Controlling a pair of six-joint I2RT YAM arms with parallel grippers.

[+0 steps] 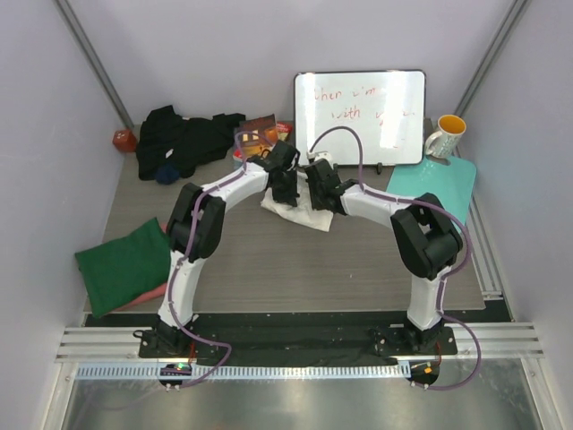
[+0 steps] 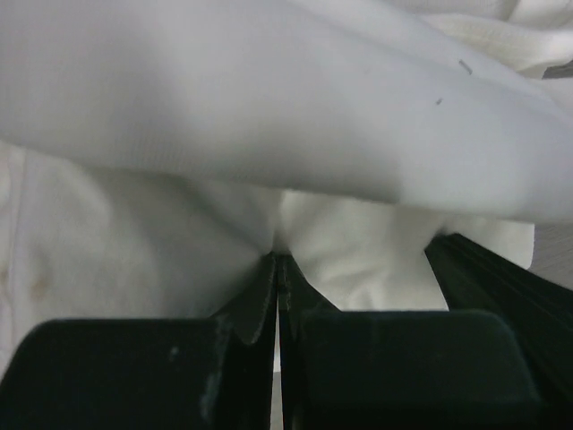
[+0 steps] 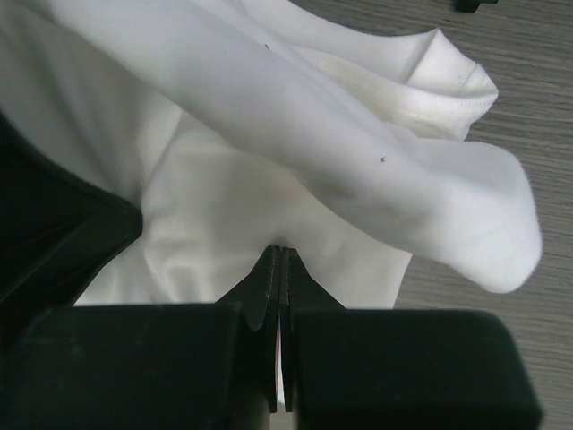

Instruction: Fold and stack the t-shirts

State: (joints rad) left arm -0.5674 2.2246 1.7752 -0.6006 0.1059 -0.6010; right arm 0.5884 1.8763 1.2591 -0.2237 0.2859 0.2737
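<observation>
A crumpled white t-shirt (image 1: pixel 303 215) lies at the middle of the table, towards the back. Both arms reach in over it side by side. My left gripper (image 1: pixel 286 195) is shut on a pinch of the white t-shirt (image 2: pixel 269 116), with thin cloth showing between its jaws (image 2: pixel 279 262). Just to its right, my right gripper (image 1: pixel 320 197) is likewise shut on the white t-shirt (image 3: pixel 269 125), whose cloth bunches at the fingertips (image 3: pixel 281 253). A black t-shirt (image 1: pixel 183 139) lies heaped at the back left. A folded dark green t-shirt (image 1: pixel 125 265) rests on a salmon pink one (image 1: pixel 143 301) at the near left.
A whiteboard (image 1: pixel 360 116) leans on the back wall. A mug (image 1: pixel 445 136) and a teal mat (image 1: pixel 435 184) are at the back right. Books (image 1: pixel 260 134) lie behind the grippers. A red ball (image 1: pixel 124 140) sits in the back left corner.
</observation>
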